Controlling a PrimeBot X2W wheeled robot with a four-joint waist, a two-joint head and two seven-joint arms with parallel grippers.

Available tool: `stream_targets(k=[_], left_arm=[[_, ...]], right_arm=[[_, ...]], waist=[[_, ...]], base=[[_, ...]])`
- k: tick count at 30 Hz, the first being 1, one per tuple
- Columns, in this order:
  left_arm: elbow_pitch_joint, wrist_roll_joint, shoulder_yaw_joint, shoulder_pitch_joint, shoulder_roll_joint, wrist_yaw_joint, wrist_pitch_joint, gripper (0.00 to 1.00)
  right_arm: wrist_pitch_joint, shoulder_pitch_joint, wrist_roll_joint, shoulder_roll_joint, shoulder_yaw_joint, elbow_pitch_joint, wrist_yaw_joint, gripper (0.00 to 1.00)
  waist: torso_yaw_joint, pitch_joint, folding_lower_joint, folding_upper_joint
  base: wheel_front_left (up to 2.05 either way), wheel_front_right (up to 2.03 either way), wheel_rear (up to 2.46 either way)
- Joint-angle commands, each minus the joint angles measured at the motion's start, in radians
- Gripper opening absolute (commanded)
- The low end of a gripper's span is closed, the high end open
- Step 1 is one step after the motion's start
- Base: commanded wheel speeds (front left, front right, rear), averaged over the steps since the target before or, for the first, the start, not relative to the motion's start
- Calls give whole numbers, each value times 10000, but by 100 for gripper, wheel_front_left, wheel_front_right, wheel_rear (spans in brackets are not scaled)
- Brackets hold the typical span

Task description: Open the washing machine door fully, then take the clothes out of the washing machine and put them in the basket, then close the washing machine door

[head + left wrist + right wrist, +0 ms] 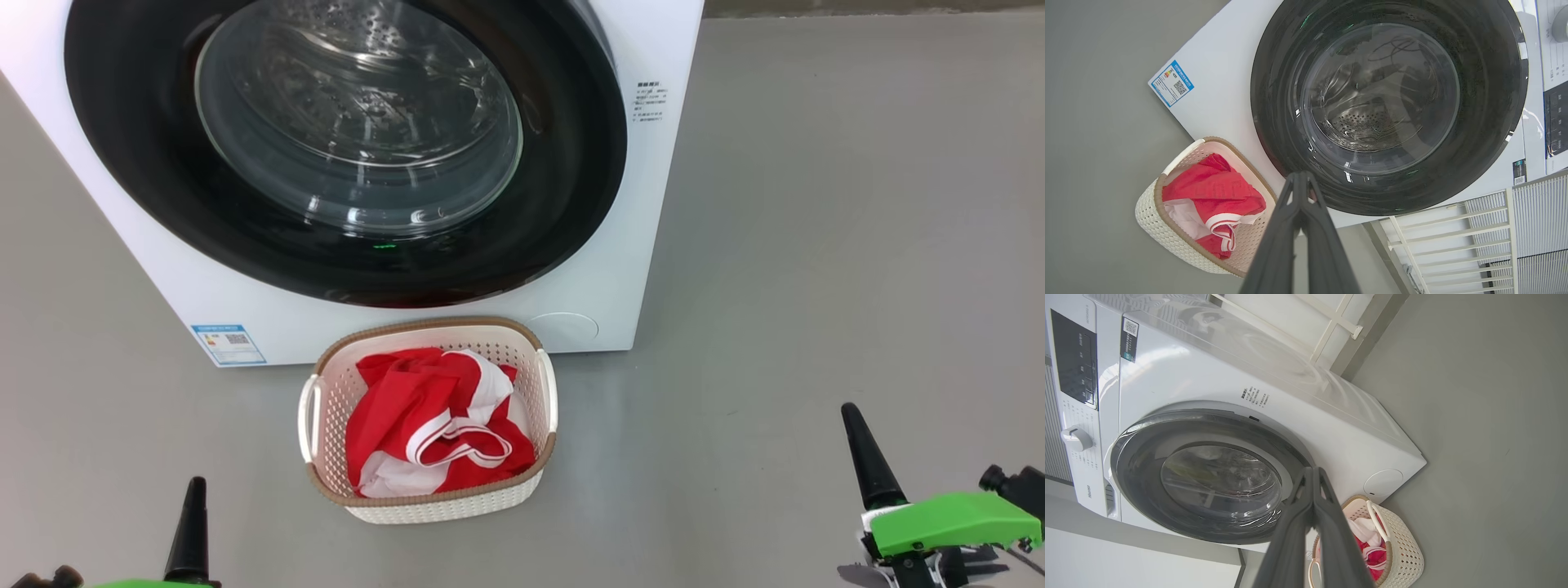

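The washing machine (645, 269) stands before me with its door (351, 147) shut flat against the front, black rim around the clear glass window (1384, 94). The red clothes (433, 420) with white trim lie in the cream basket (445, 506) on the floor just below the door. My left gripper (194, 490) rests low at the left, fingers pressed together with nothing in them (1300, 177). My right gripper (853, 416) sits low at the right, also shut and empty (1312, 471). Both stay well back from the basket and the door (1196, 477).
Grey floor (857, 204) spreads wide to the machine's right and around the basket. A white slatted rack (1474, 228) stands beside the machine. The control panel and dial (1075, 439) sit at the machine's top.
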Motion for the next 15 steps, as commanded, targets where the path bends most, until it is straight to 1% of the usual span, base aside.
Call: stream_targets(k=[1, 15], left_arm=[[-262, -327, 325, -486, 94, -24, 115, 0], [-276, -1550, 526, -556, -43, -28, 492, 0]], right_arm=[[89, -72, 364, 0, 50, -291, -5, 0], [476, -45, 1631, 168, -169, -351, -7, 0]], waist=[[9, -23, -1, 0], [52, -154, -1, 0]], base=[[0, 0, 0], [0, 0, 0]])
